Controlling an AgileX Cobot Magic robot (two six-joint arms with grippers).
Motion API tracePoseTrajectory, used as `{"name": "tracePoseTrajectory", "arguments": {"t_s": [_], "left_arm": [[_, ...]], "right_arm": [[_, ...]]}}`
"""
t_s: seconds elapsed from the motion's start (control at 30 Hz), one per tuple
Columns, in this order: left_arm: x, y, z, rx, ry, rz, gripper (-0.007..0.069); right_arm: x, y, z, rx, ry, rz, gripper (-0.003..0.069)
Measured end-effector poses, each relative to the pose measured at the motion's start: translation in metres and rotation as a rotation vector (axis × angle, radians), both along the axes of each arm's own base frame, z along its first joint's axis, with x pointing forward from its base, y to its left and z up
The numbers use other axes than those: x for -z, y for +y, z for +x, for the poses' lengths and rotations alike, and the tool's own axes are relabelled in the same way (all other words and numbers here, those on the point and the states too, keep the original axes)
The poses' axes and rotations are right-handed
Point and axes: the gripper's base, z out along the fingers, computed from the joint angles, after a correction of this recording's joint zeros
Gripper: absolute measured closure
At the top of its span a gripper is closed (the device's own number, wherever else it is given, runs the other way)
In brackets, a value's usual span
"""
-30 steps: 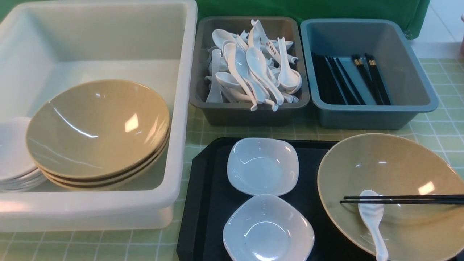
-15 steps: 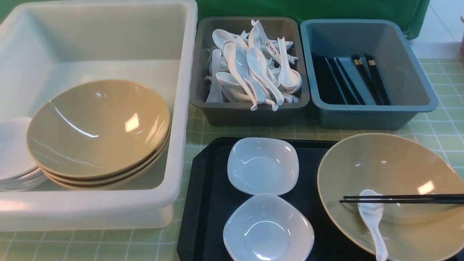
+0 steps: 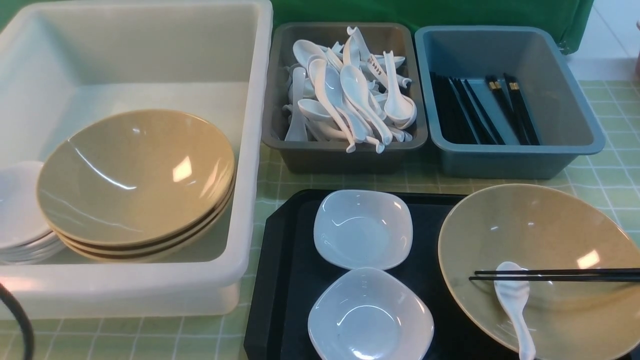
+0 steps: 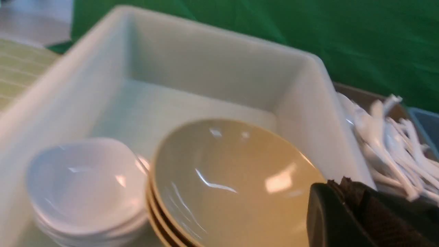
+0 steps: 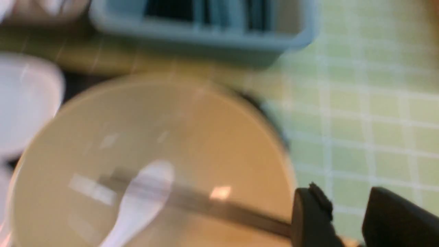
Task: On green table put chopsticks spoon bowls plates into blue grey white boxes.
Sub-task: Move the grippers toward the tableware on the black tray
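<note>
On the black tray (image 3: pixel 285 280) stands a tan bowl (image 3: pixel 535 230) with black chopsticks (image 3: pixel 560 274) across it and a white spoon (image 3: pixel 512 300) inside, beside two white plates (image 3: pixel 362 229). The white box (image 3: pixel 252 150) holds stacked bowls (image 3: pixel 135 180) and plates (image 3: pixel 17 210). Spoons fill the grey box (image 3: pixel 345 160); chopsticks lie in the blue box (image 3: pixel 500 162). My left gripper (image 4: pixel 343 183) is shut and empty high in front of the white box. My right gripper (image 5: pixel 344 192) is open high above the table. Neither gripper shows in the front view.
The green table (image 3: pixel 605 175) shows to the right of the blue box and in front of the white box. A dark cable (image 3: pixel 20 320) curves up at the front left corner. A green backdrop hangs behind the boxes.
A dark cable has come into the front view's lower left corner. The dishes, boxes and tray stand as before.
</note>
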Motion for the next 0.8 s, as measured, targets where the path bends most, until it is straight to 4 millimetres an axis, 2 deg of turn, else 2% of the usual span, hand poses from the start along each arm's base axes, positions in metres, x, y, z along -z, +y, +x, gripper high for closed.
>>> {"name": "tracePoseTrajectory", "arguments": {"t_s": [0.13, 0.17, 0.27, 0.3, 0.37, 0.43, 0.47, 0.5, 0.7, 0.8], "left_arm": [[0.013, -0.024, 0.004, 0.261, 0.118, -0.004, 0.0626], [0.013, -0.025, 0.004, 0.266, 0.121, -0.004, 0.0626], [0.022, -0.046, 0.009, 0.494, 0.213, 0.032, 0.0626], [0.024, -0.049, 0.010, 0.531, 0.229, 0.038, 0.0626], [0.029, -0.063, 0.012, 0.686, 0.271, 0.061, 0.0626], [0.031, -0.070, 0.011, 0.774, 0.282, 0.080, 0.0626], [0.031, -0.070, 0.010, 0.781, 0.281, 0.082, 0.0626], [0.031, -0.073, 0.009, 0.833, 0.278, 0.100, 0.0626], [0.032, -0.075, 0.004, 0.911, 0.272, 0.137, 0.0626], [0.033, -0.076, 0.002, 0.927, 0.285, 0.141, 0.0626]], "right_arm": [[-0.018, 0.011, 0.024, -0.271, 0.159, -0.044, 0.0423], [-0.018, 0.011, 0.024, -0.275, 0.159, -0.042, 0.0423], [-0.017, 0.032, 0.045, -0.516, 0.232, -0.137, 0.0422], [-0.017, 0.033, 0.046, -0.531, 0.243, -0.162, 0.0421], [0.001, 0.055, 0.058, -0.686, 0.372, -0.318, 0.0407], [0.018, 0.067, 0.067, -0.760, 0.467, -0.444, 0.0392], [0.019, 0.067, 0.068, -0.763, 0.478, -0.464, 0.0391], [0.033, 0.075, 0.075, -0.801, 0.540, -0.525, 0.0380], [0.074, 0.084, 0.099, -0.849, 0.705, -0.604, 0.0349], [0.082, 0.084, 0.104, -0.854, 0.732, -0.626, 0.0336]]}}
